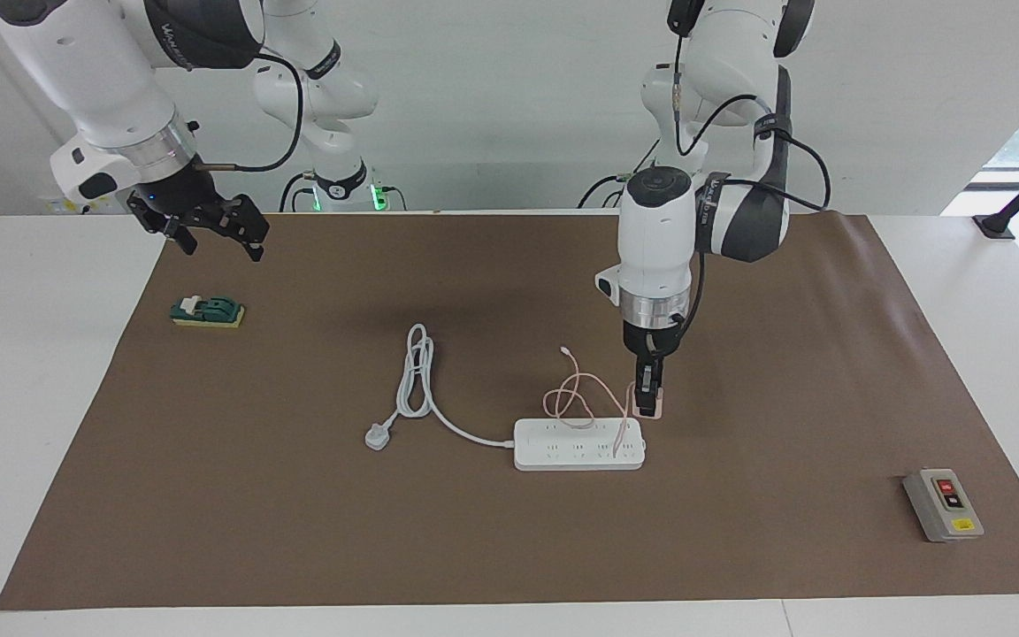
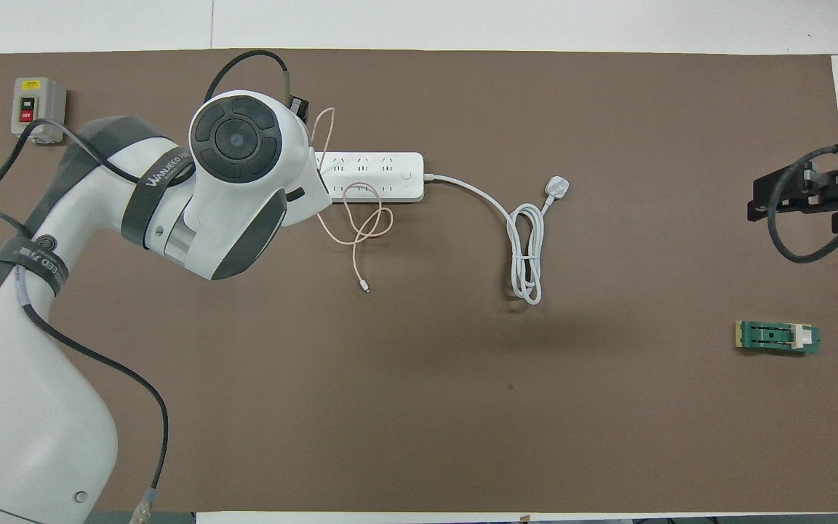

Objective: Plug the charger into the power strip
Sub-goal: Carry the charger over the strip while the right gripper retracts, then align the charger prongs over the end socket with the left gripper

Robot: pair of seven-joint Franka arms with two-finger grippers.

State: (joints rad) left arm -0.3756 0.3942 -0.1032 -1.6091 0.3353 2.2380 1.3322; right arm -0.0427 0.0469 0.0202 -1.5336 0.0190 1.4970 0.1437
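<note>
The white power strip (image 1: 578,444) (image 2: 375,176) lies flat mid-table. My left gripper (image 1: 648,402) points steeply down, shut on the small pink charger (image 1: 655,403). It holds the charger well above the table, right by the strip's end toward the left arm's end of the table. No prongs show, and I cannot tell whether the charger touches anything. Its thin pink cable (image 1: 573,396) (image 2: 362,218) loops beside the strip and drapes across it. In the overhead view the left arm hides the charger. My right gripper (image 1: 211,237) (image 2: 762,198) hangs open and empty over the mat's edge at the right arm's end.
The strip's thick white cord ends in a white three-pin plug (image 1: 377,435) (image 2: 559,186) on the mat. A small green part (image 1: 207,311) (image 2: 777,338) lies below the right gripper. A grey box with red and black buttons (image 1: 943,504) (image 2: 37,105) sits at the left arm's end.
</note>
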